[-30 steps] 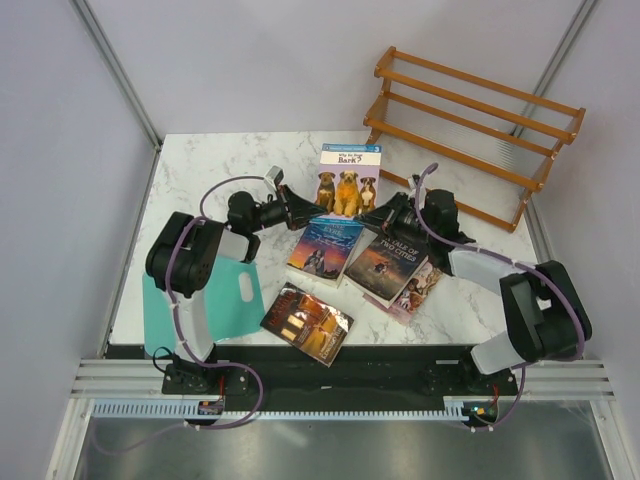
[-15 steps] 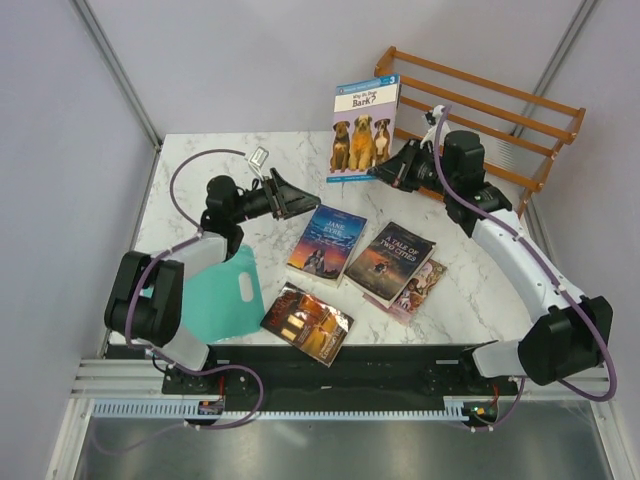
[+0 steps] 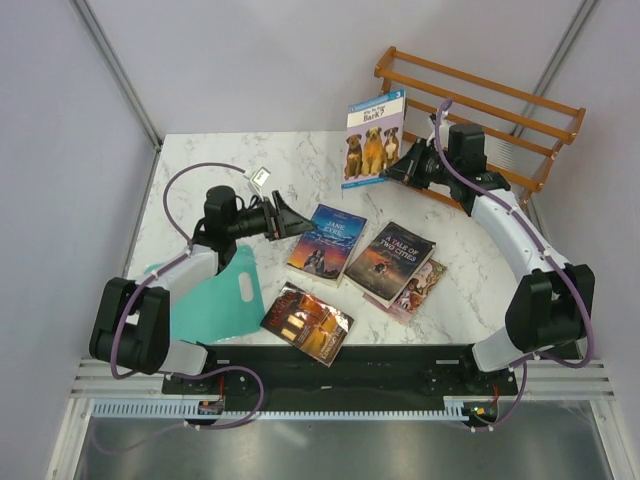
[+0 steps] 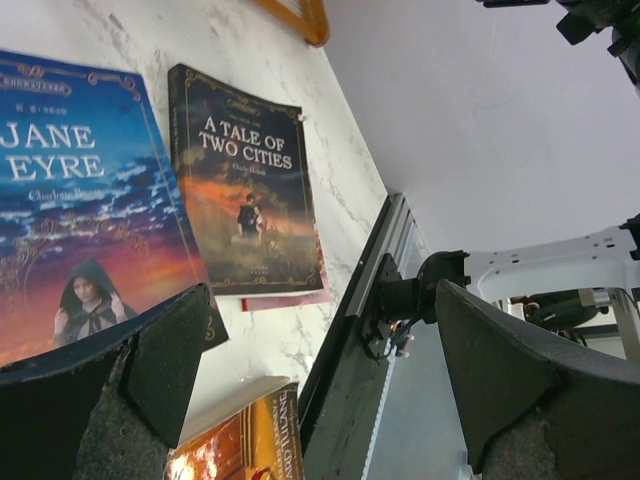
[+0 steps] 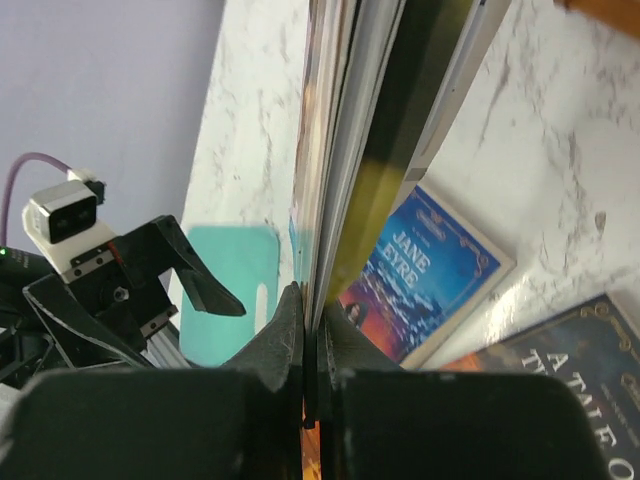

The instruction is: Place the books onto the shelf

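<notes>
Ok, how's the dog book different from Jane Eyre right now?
The dog book is held roughly upright, clamped in the right pincer; Jane Eyre lies flat on the table, untouched. The dog book's cover is pale with three dogs; Jane Eyre's is deep blue. The dog book is thin; Jane Eyre is a thick paperback.

My left arm comes up from the lower left of the top view, bends, and points right, low over the table [image 3: 190, 170]. My left pincer [image 3: 296, 217] is wide open. Its two dark fingers [image 4: 150, 370] stand far apart with nothing between them. My right arm stretches from the lower right up to the upper middle. My right pincer [image 3: 392, 172] is squeezed tight on the edge of the dog book [image 3: 374, 140] and holds it upright.
</notes>
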You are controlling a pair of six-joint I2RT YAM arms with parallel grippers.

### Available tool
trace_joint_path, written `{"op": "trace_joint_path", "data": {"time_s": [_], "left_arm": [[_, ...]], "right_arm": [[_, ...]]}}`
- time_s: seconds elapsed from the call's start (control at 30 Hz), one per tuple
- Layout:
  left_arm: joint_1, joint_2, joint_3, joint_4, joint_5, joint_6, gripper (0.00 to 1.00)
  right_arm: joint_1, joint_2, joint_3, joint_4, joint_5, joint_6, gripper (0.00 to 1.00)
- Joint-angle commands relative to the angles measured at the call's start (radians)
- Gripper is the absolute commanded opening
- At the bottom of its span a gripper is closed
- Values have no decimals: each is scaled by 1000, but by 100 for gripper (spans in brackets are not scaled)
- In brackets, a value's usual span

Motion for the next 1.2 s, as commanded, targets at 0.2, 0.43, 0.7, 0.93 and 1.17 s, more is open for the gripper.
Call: {"op": "trace_joint_path", "data": {"time_s": [0.2, 0.43, 0.7, 0.93, 1.17], "left_arm": [[3, -48, -78, -70, -19, 109, 100], [1, -54, -103, -70, -26, 115, 100], [1, -54, -126, -71, -36, 123, 100], [3, -54, -141, -71, -36, 125, 100], [1, -45, -143, -71, -34, 134, 100]], "right_arm": [[-23, -25, -123, 50, 13, -52, 0], [-49, 15, -111, 104, 61, -56, 0], [-87, 47, -96, 203, 99, 8, 0], [-106, 64, -59, 260, 96, 49, 0], [-127, 115, -59, 358, 127, 103, 0]]}}
